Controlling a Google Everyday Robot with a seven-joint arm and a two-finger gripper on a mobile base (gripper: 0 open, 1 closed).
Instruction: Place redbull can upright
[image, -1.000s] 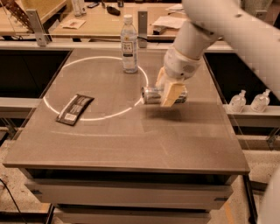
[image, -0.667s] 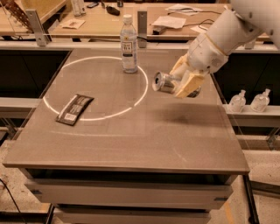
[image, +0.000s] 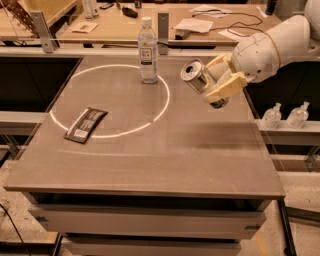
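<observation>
At upper right, the gripper (image: 218, 82) clamps the tilted redbull can (image: 199, 79) above the table (image: 200, 160).

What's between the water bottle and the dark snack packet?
Camera view: only bare tabletop inside the white circle. The end effector holds the redbull can tilted in the air beside the water bottle.

Even, fairly bright light falls from above. The gripper (image: 220, 82), raised over the right side of the table (image: 150, 165) and clamped on the redbull can (image: 196, 75), casts a broad, soft shadow on the surface just below it. The can's silver top glints, and left of the gripper a white ring (image: 162, 107) glows pale against the tabletop's dull sheen.
</observation>
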